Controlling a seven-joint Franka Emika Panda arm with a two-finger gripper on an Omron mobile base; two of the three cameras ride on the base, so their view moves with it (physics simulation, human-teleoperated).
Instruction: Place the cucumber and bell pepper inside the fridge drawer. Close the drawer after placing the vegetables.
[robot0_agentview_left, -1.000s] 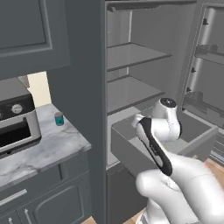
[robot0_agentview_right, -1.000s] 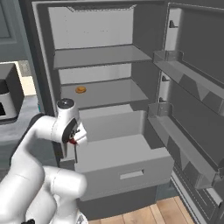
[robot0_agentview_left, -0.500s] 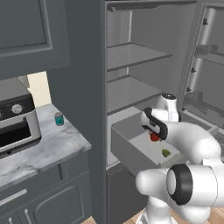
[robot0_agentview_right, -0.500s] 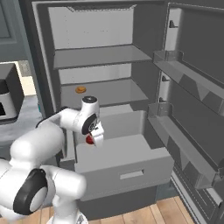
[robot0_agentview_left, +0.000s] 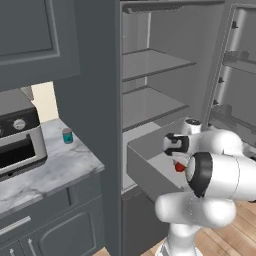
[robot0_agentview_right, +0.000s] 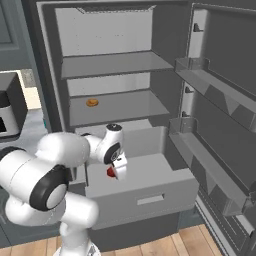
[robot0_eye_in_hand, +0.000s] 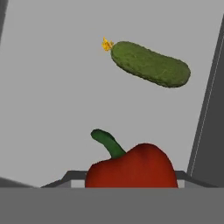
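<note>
The fridge (robot0_agentview_right: 120, 75) stands open in front of the hand, its door (robot0_agentview_right: 220, 100) swung out to the side, its shelves (robot0_agentview_right: 117, 107) above the hand's level. A small orange item (robot0_agentview_right: 92, 102) lies on the lower shelf, up and well beyond the hand. The counter (robot0_agentview_left: 45, 170) with a toaster oven (robot0_agentview_left: 15, 135) and a small teal cup (robot0_agentview_left: 67, 135) lies off to the side of the fridge, well away from the hand.

The fridge drawer (robot0_agentview_right: 145, 195) is pulled out, and the hand hangs over its open top, directly above the drawer floor (robot0_eye_in_hand: 52, 96).

The gripper (robot0_agentview_right: 116, 170) points down into the drawer and holds the bell pepper (robot0_eye_in_hand: 131, 168) between its fingers; the pepper shows red at the fingertips in both base views (robot0_agentview_left: 180, 167), its green stem pointing away from the hand.

The cucumber (robot0_eye_in_hand: 150, 64) lies on the drawer floor below and beyond the pepper, apart from it, near the drawer's side wall (robot0_eye_in_hand: 210, 109).
</note>
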